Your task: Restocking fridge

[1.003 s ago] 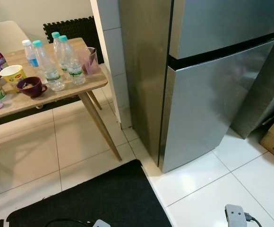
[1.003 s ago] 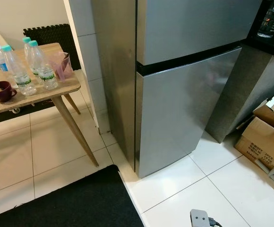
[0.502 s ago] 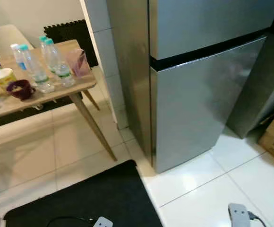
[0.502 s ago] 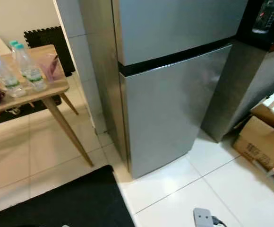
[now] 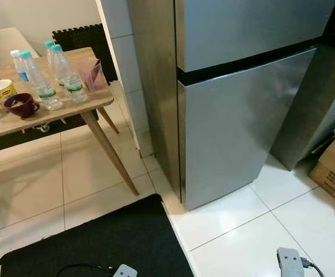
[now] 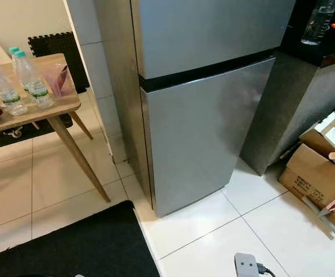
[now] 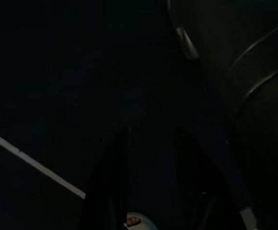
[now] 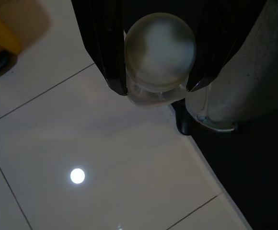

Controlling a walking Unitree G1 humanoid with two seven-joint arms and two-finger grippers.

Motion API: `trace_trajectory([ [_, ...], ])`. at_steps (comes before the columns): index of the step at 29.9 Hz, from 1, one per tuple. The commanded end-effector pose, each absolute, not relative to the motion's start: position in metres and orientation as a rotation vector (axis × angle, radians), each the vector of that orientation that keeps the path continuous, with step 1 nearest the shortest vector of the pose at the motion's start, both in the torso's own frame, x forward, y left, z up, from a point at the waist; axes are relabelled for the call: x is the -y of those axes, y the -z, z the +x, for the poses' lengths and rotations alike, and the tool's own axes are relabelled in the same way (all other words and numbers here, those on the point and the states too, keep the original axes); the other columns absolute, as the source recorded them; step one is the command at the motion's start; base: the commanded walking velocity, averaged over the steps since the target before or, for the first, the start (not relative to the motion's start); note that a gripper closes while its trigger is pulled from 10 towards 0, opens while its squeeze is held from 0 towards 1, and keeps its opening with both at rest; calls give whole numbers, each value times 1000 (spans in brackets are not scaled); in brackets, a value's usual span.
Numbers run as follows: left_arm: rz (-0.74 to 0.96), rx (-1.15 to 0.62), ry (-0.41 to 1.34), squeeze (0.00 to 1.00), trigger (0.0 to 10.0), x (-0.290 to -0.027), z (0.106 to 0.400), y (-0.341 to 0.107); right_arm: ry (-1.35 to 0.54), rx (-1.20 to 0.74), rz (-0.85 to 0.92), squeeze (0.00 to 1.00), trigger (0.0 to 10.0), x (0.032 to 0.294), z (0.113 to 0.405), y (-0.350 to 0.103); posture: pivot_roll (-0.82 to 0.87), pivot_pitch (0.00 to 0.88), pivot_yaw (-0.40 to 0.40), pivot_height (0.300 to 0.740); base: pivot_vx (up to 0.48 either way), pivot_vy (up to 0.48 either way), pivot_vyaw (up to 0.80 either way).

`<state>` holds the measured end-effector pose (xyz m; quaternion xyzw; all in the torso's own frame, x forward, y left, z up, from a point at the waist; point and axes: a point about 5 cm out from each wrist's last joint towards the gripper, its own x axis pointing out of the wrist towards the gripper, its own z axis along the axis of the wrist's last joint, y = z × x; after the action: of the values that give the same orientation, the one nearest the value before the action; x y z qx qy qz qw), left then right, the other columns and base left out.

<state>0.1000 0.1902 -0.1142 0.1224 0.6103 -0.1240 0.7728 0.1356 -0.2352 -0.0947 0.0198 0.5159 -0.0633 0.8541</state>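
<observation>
Further left in view now than a second ago, the closed two-door stainless-steel fridge [image 6: 205, 109] fills the head views — camera shift, not object motion. Right gripper [image 8: 153, 88] hangs over white floor tiles [image 8: 91, 158], clamping a clear round bottle [image 8: 159, 52]; left gripper's [image 7: 151, 158] state cannot be told. Risk: both doors shut, one gripper occupied — fumbling the door could drop the bottle.

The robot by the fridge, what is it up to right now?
It is standing in front of the fridge, whose doors are both shut. The right end effector is clamped on a clear bottle, held over the white floor tiles. More water bottles wait on the wooden table to its left. The left arm is moving in the dark. Nothing has gone into the fridge yet.
</observation>
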Motion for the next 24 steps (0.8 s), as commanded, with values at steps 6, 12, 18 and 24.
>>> trace_trajectory([
  [6, 219, -1108, 255, 0, 10000, -171, 149, 101, 122, -1088, 34, 0, 10000, 234, 135, 95, -97, 0, 9, 740, 0, -240, 0],
  [12, 219, -1112, 259, 0, 10000, -171, 148, 101, 126, -1089, 36, 0, 10000, 235, 134, 95, -98, 1, 8, 740, 0, 0, 0],
  [18, 206, -1110, 261, 0, 10000, -169, 148, 101, 124, -1087, 36, 0, 10000, 235, 135, 95, -98, 4, 6, 740, 0, 0, 0],
  [24, 194, -1106, 260, 0, 10000, -168, 148, 101, 122, -1088, 33, 0, 10000, 234, 135, 95, -96, 3, 6, 740, 0, 0, 0],
])
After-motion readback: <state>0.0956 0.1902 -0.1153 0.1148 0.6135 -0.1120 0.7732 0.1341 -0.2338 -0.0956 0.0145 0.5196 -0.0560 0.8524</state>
